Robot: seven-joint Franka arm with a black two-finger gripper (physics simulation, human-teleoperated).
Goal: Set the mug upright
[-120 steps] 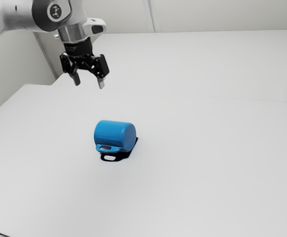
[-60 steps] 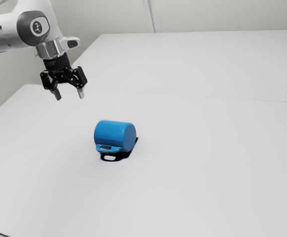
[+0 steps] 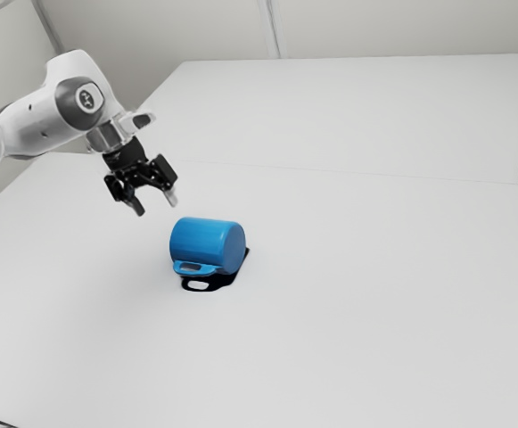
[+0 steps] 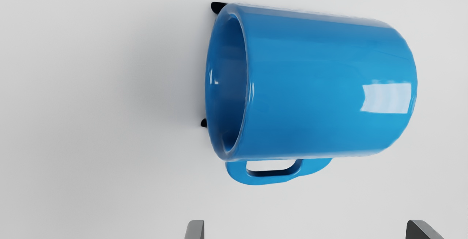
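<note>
Just beyond the hand (image 3: 156, 208), the sideways mug (image 3: 203, 241).

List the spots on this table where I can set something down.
Bare table runs from the base of the blue mug to the exterior view's right, and from its handle toward that view's bottom. It's open but narrow between mug and gripper.

blue mug (image 3: 203, 242) lies on its side on the white table (image 3: 348, 312)
</note>
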